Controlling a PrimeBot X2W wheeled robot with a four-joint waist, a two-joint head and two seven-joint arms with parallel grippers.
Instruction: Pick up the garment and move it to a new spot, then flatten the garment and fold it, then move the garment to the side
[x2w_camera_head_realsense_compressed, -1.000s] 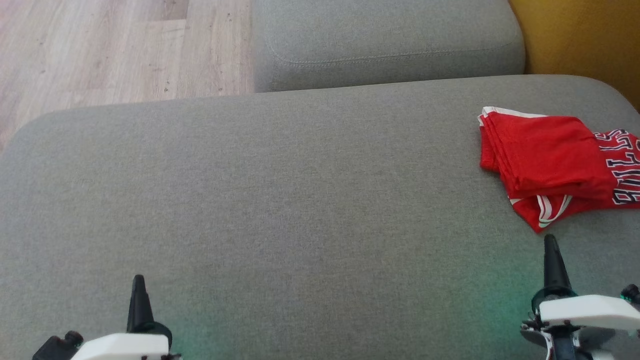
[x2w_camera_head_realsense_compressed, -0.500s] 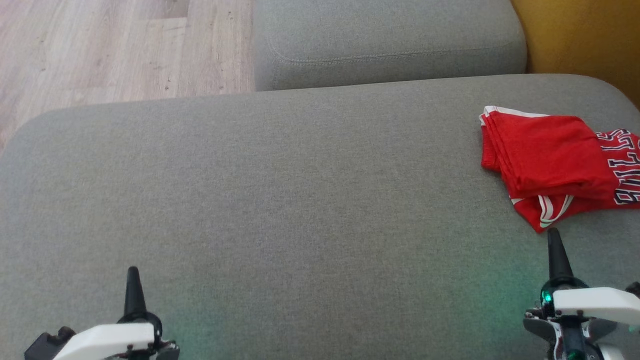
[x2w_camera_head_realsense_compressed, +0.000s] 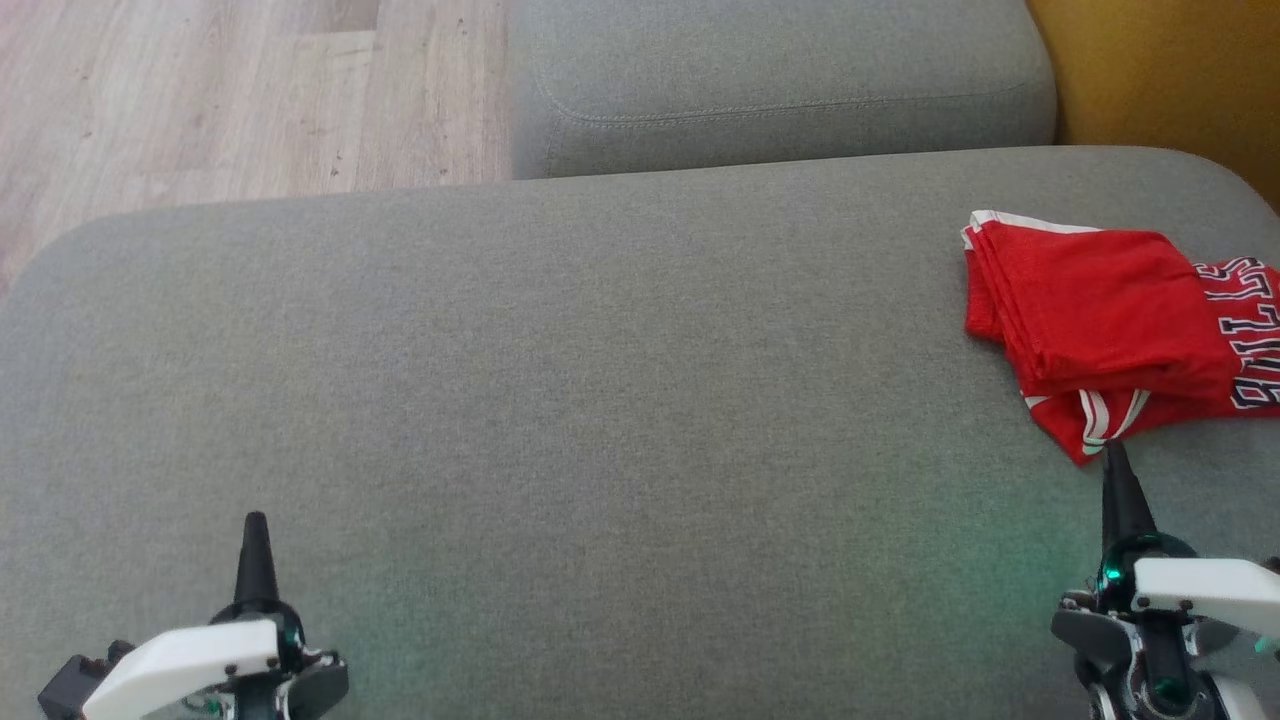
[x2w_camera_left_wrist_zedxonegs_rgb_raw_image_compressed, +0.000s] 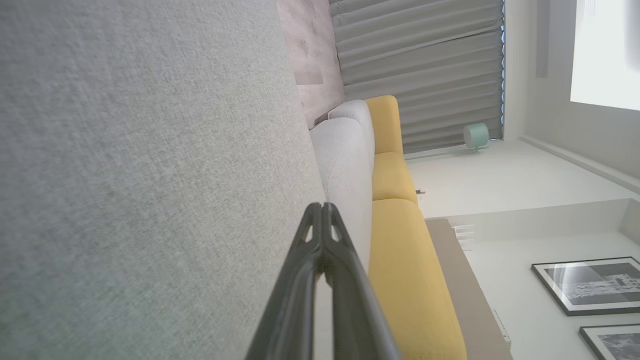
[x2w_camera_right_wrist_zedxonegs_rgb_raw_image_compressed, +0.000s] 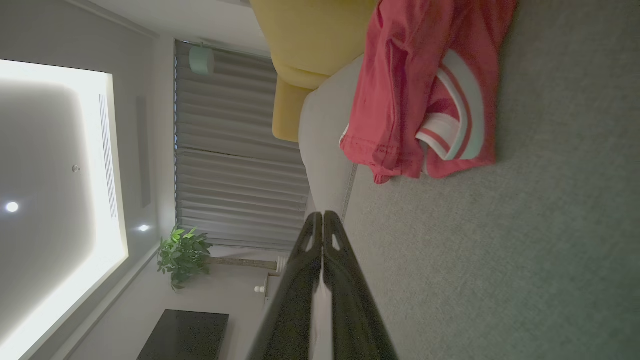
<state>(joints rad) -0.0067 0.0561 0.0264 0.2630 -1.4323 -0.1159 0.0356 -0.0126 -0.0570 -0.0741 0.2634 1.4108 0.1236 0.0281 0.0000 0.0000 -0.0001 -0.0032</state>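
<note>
- Head view: the red Bulls jersey (x2w_camera_head_realsense_compressed: 1100, 320) lies folded on the grey sofa cushion (x2w_camera_head_realsense_compressed: 600, 400), far over on our right; its long axis runs sideways and passes off the picture's right edge. Our right gripper (x2w_camera_head_realsense_compressed: 1115, 465) points straight at its near corner, tip just at the striped hem; our left gripper (x2w_camera_head_realsense_compressed: 256, 530) sits well apart across the cushion, so the right arm is plainly the nearer.
- Left wrist view: our left gripper (x2w_camera_left_wrist_zedxonegs_rgb_raw_image_compressed: 322, 207) has its fingers pressed together with nothing between them; grey cushion fabric runs alongside, with a yellow sofa back (x2w_camera_left_wrist_zedxonegs_rgb_raw_image_compressed: 395, 240) beyond.
- Right wrist view: our right gripper (x2w_camera_right_wrist_zedxonegs_rgb_raw_image_compressed: 322, 216) is likewise pressed together and holds nothing. The jersey (x2w_camera_right_wrist_zedxonegs_rgb_raw_image_compressed: 400, 100) lies ahead and a little to one side, with a strip of cushion between tip and hem; the head view leaves that contact in doubt, and this view also shows the stacked layers. We judge that any further grasp falls to the right arm, which must spread first.
</note>
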